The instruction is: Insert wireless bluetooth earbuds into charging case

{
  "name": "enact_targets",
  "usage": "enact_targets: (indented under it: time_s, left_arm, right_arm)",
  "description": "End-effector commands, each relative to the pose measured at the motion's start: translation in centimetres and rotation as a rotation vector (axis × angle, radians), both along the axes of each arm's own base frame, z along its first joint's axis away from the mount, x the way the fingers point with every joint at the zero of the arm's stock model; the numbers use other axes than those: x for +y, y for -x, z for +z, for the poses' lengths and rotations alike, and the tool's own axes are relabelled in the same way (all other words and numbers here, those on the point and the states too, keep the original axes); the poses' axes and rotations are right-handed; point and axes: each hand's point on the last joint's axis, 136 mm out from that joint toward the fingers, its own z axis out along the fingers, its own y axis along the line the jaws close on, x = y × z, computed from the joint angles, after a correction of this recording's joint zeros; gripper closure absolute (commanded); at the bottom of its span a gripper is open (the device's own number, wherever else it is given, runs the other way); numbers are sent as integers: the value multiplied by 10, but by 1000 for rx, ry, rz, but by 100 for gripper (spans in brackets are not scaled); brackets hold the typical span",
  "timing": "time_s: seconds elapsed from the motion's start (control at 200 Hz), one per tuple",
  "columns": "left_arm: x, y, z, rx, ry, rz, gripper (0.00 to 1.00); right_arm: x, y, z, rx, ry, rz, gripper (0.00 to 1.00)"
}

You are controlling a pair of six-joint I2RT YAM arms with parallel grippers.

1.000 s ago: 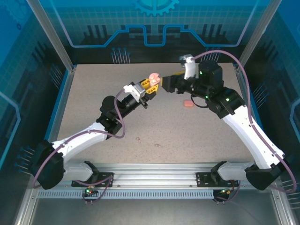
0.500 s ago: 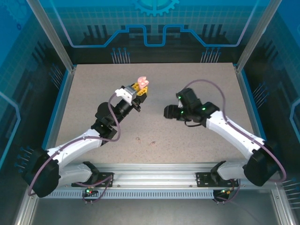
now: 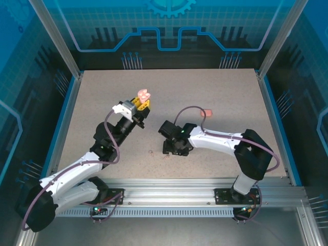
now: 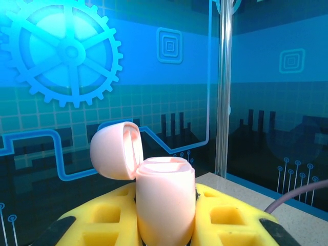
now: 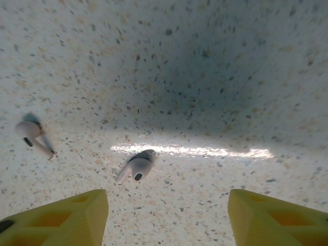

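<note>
Speckled beige tabletop (image 5: 205,77), grainy and matt, lies under the right claw (image 5: 166,202). Its yellow fingers (image 5: 61,218), moulded with hollow cells, stand well apart with nothing between them.

Just beyond the right claw's gap, nearer the finger at the wrist view's left, lies the near earbud (image 5: 137,168). It is a pale, glossy bulb with a dark spot and a short stem, flat on the tabletop. The far earbud (image 5: 32,134), of the same pale stemmed shape, lies farther out on that side, apart from the first. Nothing stands between the right claw and either piece.

In the top view the left claw (image 3: 142,102) is up and to the left of the right claw, raised off the tabletop. It is clamped on the charging case (image 4: 164,200), a smooth salmon-pink shell held upright between yellow pads, with its rounded lid (image 4: 115,150) hinged open. A second pink case (image 3: 206,113) rests on the tabletop up and to the right of the right claw. Blue panels with a gear graphic (image 4: 66,51) wall the cell.
</note>
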Motion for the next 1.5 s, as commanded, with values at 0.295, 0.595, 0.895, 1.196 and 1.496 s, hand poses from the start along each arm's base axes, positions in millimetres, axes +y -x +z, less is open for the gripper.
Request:
enact_targets:
  time_s: [0.295, 0.595, 0.895, 1.196, 1.496]
  left_arm:
    - [5, 4, 1, 14, 53, -16, 100]
    - [1, 4, -1, 19, 54, -34, 100]
    - [-1, 2, -3, 23, 51, -37, 100]
    - [-3, 2, -2, 22, 53, -44, 100]
    - [-4, 3, -2, 26, 64, -58, 100]
  right_arm:
    - [30, 10, -28, 92, 18, -100, 50]
    - [19, 3, -34, 65, 66, -106, 64]
    - [17, -3, -41, 73, 59, -48, 74]
    - [17, -18, -30, 42, 29, 246, 80]
    - [-1, -52, -10, -104, 152, 565, 79]
